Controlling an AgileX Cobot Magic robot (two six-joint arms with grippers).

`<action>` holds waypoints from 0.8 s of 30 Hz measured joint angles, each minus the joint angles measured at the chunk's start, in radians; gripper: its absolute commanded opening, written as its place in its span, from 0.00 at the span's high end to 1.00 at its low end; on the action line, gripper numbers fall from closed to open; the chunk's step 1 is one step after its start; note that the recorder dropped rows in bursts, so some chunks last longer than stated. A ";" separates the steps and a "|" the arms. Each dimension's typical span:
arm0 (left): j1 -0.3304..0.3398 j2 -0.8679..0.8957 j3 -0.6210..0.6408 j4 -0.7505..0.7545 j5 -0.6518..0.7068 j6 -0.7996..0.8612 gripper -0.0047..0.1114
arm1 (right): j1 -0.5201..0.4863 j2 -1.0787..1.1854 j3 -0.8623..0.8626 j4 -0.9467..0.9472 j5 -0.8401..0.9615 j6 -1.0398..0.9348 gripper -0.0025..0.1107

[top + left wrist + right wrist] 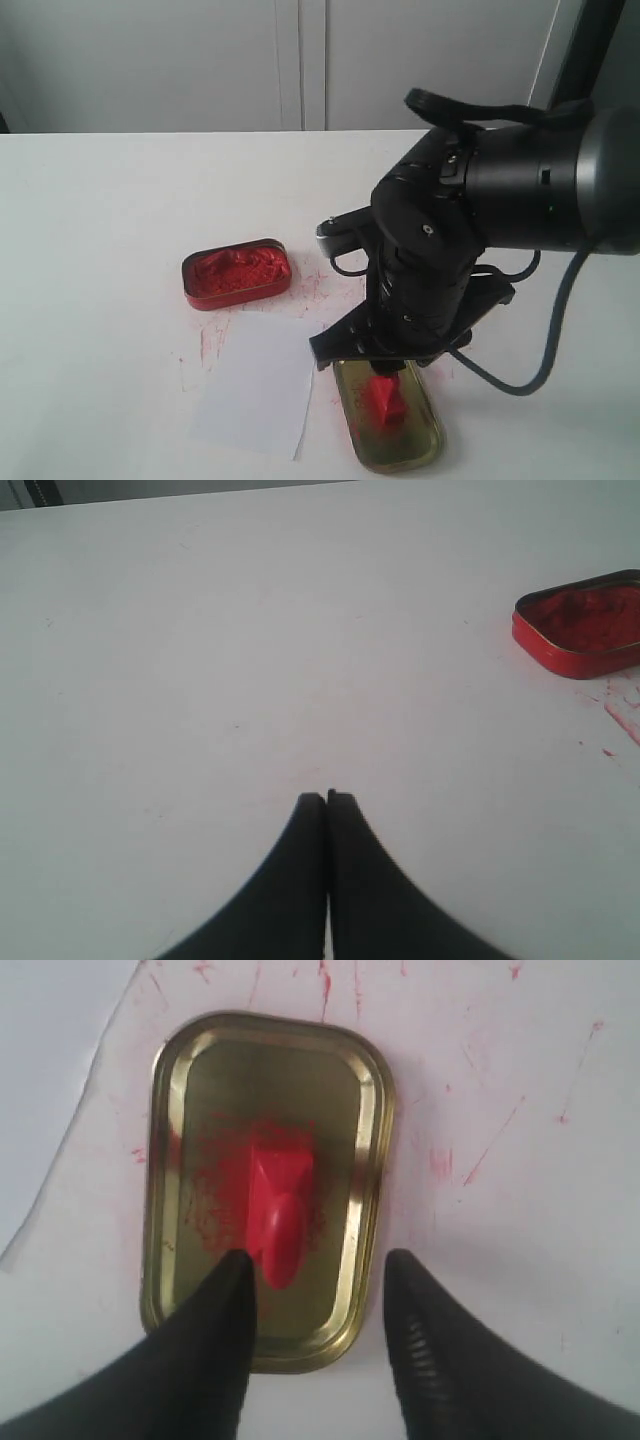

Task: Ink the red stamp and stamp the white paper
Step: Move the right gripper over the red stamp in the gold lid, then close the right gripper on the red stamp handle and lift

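a: exterior view first. where's the red stamp [383,395]?

b: in the gold tin lid [432,440], on a red smear, at the near right of the table [100,200]. the right tool [385,365] hangs directly over it, with the arm's bulk hiding part of the lid. the white paper [255,385] lies just left of the lid, and the red tin of ink paste [237,272] sits beyond the paper.

a: so ink, paper and stamp are all close together.

b: yes, which i'd guess keeps each move short. red flecks mark the table between them.

a: left wrist view?

b: the left tool [327,798] has its jaws pressed together with nothing between them. it's over bare table, and the ink tin is off to one side. i judge it's parked clear of the work.

a: right wrist view?

b: here the jaws stand apart, straddling the stamp's knob handle. one fingertip [238,1265] is just beside the knob and the other is well off it. i can't tell whether the near one touches it.

a: so it hasn't gripped the stamp yet?

b: no. it looks lined up to close on the handle, leaving the base free for inking.
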 measured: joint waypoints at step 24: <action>0.000 0.000 0.000 0.000 0.000 0.000 0.96 | 0.000 0.152 0.004 0.030 -0.095 0.016 0.73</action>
